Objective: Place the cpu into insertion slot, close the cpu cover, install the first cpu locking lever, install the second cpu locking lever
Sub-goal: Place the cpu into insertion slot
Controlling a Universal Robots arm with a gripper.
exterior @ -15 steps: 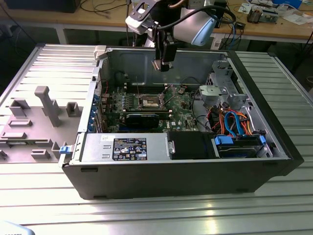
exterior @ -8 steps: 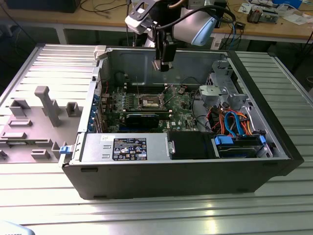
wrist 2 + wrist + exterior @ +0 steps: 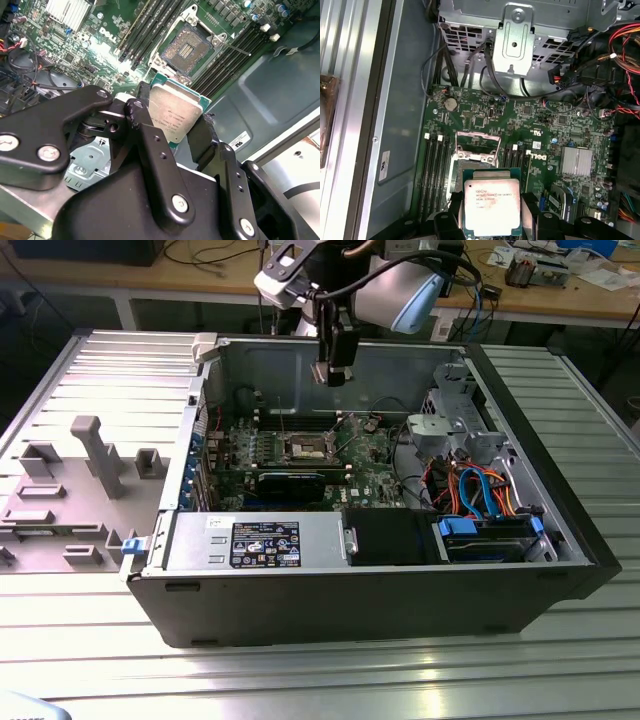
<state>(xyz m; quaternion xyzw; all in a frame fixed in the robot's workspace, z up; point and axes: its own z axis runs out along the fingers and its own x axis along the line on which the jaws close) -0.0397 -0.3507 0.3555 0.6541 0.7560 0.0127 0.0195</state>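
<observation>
Above the open computer case (image 3: 400, 600), upper middle of the exterior view, the gripper (image 3: 333, 370) hangs tip-down over the green board (image 3: 370, 455), well apart from it. The socket (image 3: 305, 448) lies below, near the frame's centre.

2nd wrist view: black fingers (image 3: 144, 129) are clenched on the chip (image 3: 175, 110), pinching it by two opposite edges w/ the silver top facing the camera. So the chip is in the air, not seated. The socket (image 3: 186, 47) shows bare beyond it, dark centre exposed.

1st wrist view: the chip (image 3: 492, 205) overlaps the socket's (image 3: 470, 164) near edge in the picture, w/ the memory slots (image 3: 432, 175) running alongside. The cover (image 3: 478, 135) stands tilted up off the socket, its square window open.

Step in hand, as I read it: no. 1, getting the chip into the socket. Nothing of the task looks done yet; cover is up, so levers can't be set either.

What seating it prob. calls for:
- square the chip's edges to the socket rim and check orientation
- keep it level, since the contacts look fragile
- come down slow & straight, staying clear of the raised cover
- let go only once it sits flat inside the rim
</observation>
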